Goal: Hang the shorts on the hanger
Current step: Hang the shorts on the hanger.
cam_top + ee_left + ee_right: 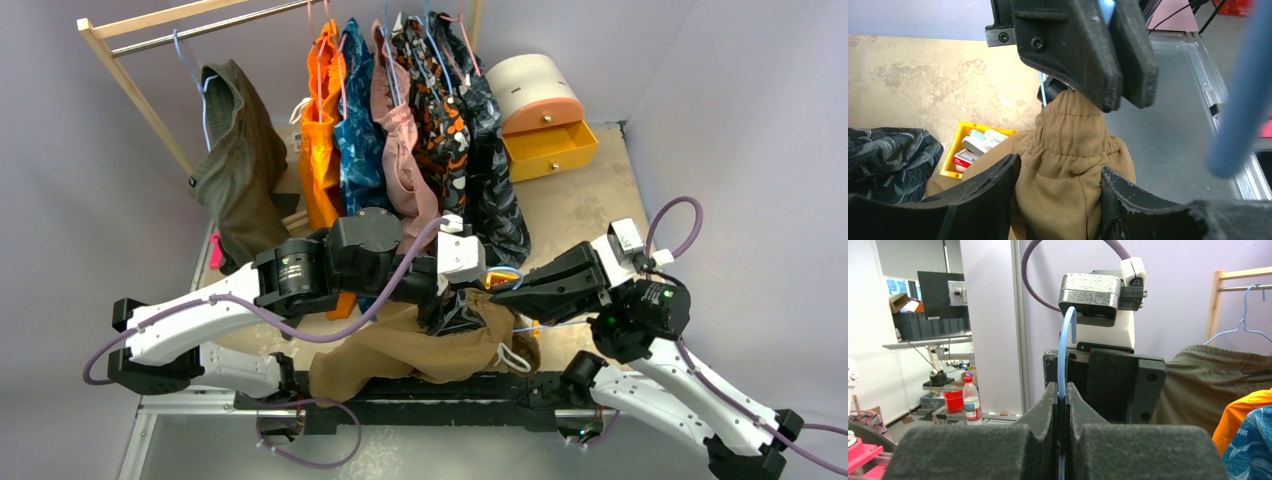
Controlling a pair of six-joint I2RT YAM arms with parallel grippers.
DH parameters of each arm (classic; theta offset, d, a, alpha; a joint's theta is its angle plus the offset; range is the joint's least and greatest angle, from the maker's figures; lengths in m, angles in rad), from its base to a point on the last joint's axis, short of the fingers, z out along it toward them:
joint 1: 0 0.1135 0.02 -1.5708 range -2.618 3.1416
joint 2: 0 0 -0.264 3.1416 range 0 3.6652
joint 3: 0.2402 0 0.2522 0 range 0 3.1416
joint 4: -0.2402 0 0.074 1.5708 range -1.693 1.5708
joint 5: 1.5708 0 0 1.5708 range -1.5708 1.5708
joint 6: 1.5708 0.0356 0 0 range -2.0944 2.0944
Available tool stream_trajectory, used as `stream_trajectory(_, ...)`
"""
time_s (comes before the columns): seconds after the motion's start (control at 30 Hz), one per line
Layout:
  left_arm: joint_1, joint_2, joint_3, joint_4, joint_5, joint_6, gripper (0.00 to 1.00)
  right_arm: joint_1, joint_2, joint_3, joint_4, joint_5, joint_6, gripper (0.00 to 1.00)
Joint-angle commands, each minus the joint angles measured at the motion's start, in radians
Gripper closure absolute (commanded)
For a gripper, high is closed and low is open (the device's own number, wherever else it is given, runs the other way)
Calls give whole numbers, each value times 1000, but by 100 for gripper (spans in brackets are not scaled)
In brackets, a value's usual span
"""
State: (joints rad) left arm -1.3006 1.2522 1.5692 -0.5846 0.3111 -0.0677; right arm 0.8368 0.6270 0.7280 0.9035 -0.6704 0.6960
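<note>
The tan-brown shorts [400, 350] hang in a bunch over the near edge of the table, white drawstring [512, 357] at the right. Their gathered waistband [1068, 130] rises up to the light-blue hanger [1064, 350]. My right gripper [1062, 392] is shut on the hanger's thin wire, hook pointing up. My left gripper [1060, 175] stands open just below the waistband. Its fingers [993, 190] flank the cloth, which fills the gap between them. From above, both grippers meet over the shorts [480, 295].
A wooden rack [130, 80] at the back carries a dark olive garment [235, 160], orange shorts [320, 130] and several patterned garments [450, 120]. A yellow drawer [550, 150] juts from a round box [530, 85] at the back right. A metal shelf [1168, 145] lies below.
</note>
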Motion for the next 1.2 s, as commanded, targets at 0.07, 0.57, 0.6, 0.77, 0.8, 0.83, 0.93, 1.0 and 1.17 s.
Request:
stream_trajectory(0.07,6,0,51,81,-13,-3,74,3,-26,16,51,81,-21,100)
stream_trajectory(0.57,6,-149,-92,211,-230,-26,100,4,-52,138,-366,175,-169,57)
stream_trajectory(0.6,7,-166,-106,223,-252,-27,100,4,-51,157,-404,186,-185,45)
stream_trajectory(0.77,6,-241,-167,243,-385,-37,100,4,-48,264,-594,257,-253,22)
stream_trajectory(0.8,6,-255,-180,242,-413,-40,100,4,-51,293,-638,283,-272,20)
stream_trajectory(0.83,6,-271,-192,242,-443,-44,100,4,-54,313,-676,318,-288,16)
stream_trajectory(0.93,6,-328,-227,239,-550,-68,100,4,-69,359,-783,440,-301,9)
stream_trajectory(1.0,6,-365,-241,229,-626,-87,100,4,-84,373,-852,537,-314,7)
stream_trajectory(1.17,6,-454,-271,219,-735,-142,100,4,-123,370,-996,741,-236,5)
